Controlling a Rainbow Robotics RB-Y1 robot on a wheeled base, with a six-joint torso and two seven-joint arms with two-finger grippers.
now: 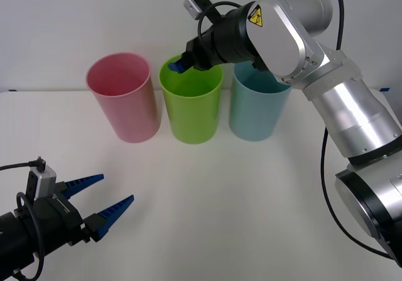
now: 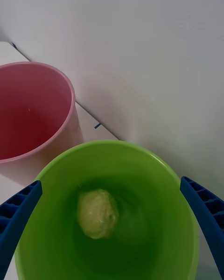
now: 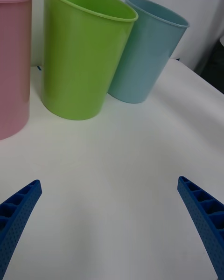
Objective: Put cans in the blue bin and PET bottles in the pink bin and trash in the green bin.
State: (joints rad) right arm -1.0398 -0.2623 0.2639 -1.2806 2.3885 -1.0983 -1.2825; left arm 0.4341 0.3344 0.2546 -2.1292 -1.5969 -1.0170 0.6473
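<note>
The trash point(image 2: 97, 213) lies inside the green bin point(image 2: 177, 242), directly beneath the right gripper point(image 2: 111, 224), fingers spread apart and empty. The left gripper point(image 1: 103, 200) idles wide apart at lower left.

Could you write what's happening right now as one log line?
right gripper: open above green bin | trash: inside it | left gripper: open, idle

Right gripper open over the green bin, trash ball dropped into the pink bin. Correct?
Not quite: the right wrist view shows the trash lying in the green bin, not the pink bin. The right gripper is open over the green bin.
</note>
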